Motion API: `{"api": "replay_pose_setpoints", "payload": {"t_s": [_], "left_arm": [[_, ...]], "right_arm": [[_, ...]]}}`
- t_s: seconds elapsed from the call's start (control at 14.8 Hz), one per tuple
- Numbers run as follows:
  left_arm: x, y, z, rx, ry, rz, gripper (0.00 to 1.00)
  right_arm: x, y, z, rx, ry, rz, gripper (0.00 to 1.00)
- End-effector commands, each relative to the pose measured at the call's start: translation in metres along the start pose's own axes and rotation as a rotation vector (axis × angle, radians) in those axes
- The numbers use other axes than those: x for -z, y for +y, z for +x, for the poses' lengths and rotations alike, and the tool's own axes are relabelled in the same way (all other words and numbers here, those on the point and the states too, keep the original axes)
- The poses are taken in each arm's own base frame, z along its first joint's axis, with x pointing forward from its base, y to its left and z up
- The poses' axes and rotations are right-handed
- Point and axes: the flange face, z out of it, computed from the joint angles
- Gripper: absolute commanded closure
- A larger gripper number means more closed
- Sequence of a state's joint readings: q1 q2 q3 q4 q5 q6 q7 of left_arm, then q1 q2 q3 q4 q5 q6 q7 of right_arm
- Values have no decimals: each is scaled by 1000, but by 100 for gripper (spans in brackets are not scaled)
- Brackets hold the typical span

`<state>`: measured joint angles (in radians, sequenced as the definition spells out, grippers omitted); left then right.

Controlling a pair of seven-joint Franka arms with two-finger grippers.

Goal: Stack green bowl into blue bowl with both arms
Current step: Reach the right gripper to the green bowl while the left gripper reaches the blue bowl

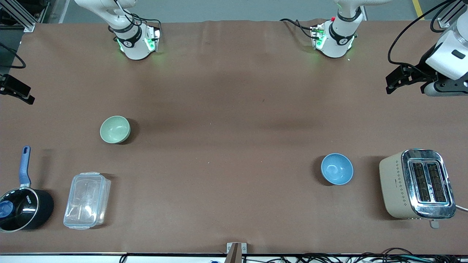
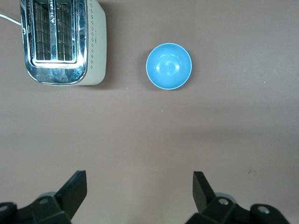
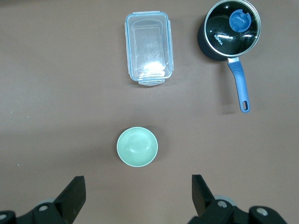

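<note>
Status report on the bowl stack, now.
Left gripper and right gripper open, high over table, holding nothing. Green bowl and blue bowl upright, wide apart, unstacked. Nothing between them.

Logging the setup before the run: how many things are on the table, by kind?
Bowls: 2, the green bowl and the blue bowl
Saucepans: 1, the lidded black saucepan
Containers: 1, the clear plastic container
Toasters: 1, the cream toaster
Total: 5
</note>
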<state>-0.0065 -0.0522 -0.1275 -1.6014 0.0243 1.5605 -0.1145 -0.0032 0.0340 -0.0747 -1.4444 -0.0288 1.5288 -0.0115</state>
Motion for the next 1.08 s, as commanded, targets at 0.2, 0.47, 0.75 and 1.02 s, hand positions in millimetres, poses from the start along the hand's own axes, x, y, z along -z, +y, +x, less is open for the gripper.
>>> {"api": "replay_pose_setpoints", "payload": {"t_s": [0.2, 0.47, 0.75, 1.02], "left_arm": [[-3, -4, 7, -3, -18, 6, 0], [-62, -16, 57, 10, -53, 5, 0], [-162, -15, 103, 10, -91, -13, 0], [-264, -14, 126, 14, -52, -34, 0]], "right_arm": [[1, 1, -6, 8, 3, 10, 0], [-11, 0, -12, 12, -23, 12, 0], [-93, 2, -47, 24, -76, 20, 0], [-219, 0, -74, 31, -81, 18, 0]]}}
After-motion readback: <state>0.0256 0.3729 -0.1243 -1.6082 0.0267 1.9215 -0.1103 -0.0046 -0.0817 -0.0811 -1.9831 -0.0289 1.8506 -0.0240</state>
